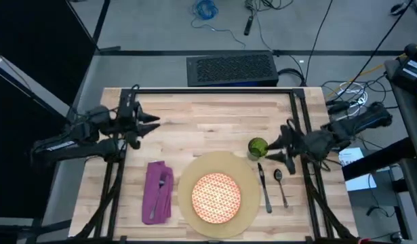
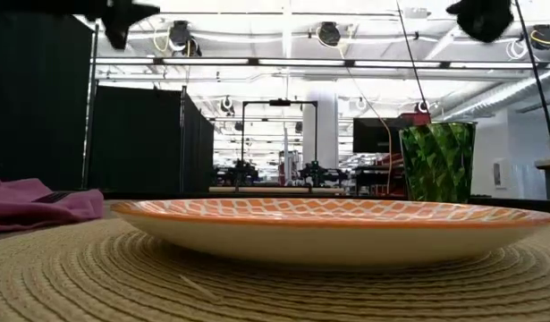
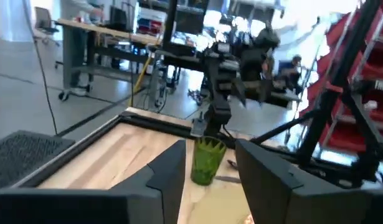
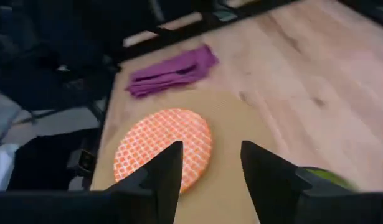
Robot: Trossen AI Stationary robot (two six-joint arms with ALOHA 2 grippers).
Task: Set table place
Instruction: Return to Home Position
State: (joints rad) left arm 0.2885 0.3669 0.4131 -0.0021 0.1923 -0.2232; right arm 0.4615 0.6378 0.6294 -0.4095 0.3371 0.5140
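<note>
Setting looks complete. Near the front edge of the pale wood-plank tabletop [image 1: 194, 108] lies the large round tan woven mat [image 1: 245, 177], with the orange-and-white patterned plate [image 1: 217, 196] on it. The purple cloth napkin [image 1: 154, 200] lies toward the left edge under a dark fork [image 1: 163, 181]. A metal table knife [image 1: 265, 190] and small spoon [image 1: 281, 188] lie toward the right. Farther back the small green cup [image 1: 257, 147] stands touching the mat's rim. The right arm [image 1: 330, 139] hangs just beside the cup, jaws wide and empty. The left arm [image 1: 93, 132] waits at the left edge, jaws wide too. Only homing remains, I'd judge: the right arm must back off without clipping the cup.

In the low view the plate [image 2: 328, 234] hides the base of the green cup [image 2: 437, 161].
</note>
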